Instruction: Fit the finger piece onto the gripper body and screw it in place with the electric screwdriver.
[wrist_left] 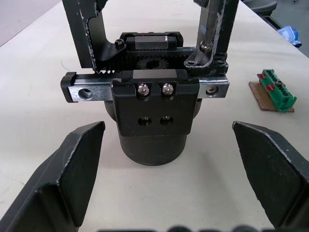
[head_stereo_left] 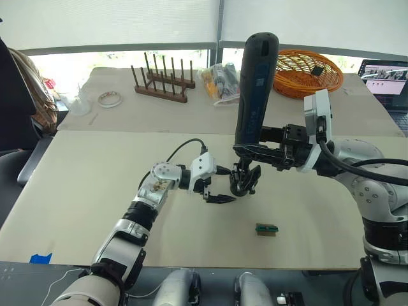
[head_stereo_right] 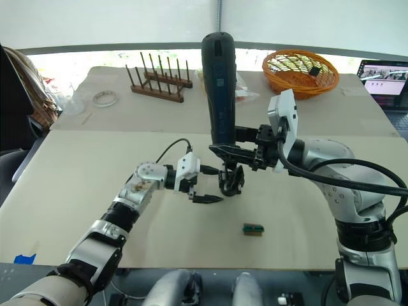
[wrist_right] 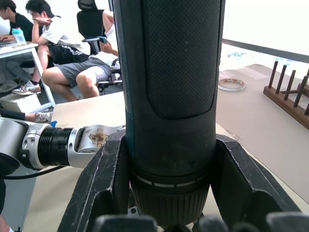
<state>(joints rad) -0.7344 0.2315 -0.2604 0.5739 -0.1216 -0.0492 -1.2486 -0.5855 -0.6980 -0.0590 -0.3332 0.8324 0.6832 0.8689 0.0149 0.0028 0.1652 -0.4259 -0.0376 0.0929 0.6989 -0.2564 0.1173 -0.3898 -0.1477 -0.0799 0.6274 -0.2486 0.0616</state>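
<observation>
The right gripper (head_stereo_left: 255, 152) clamps the electric screwdriver (head_stereo_left: 255, 89) upright, bit on a screw of the gripper body (wrist_left: 153, 111) mid-counter. Finger piece looks fitted; screwing appears underway. The left gripper (head_stereo_left: 220, 199) waits beside, jaws wide, empty.

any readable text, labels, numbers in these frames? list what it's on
None legible.
Electric screwdriver: plain textured grip, no marking readable.
Gripper body: screws and gear teeth, no lettering.
Green block: no print readable.
Laptop screen: content too small to read.
Packets by the wooden rack: print too blurred.
</observation>
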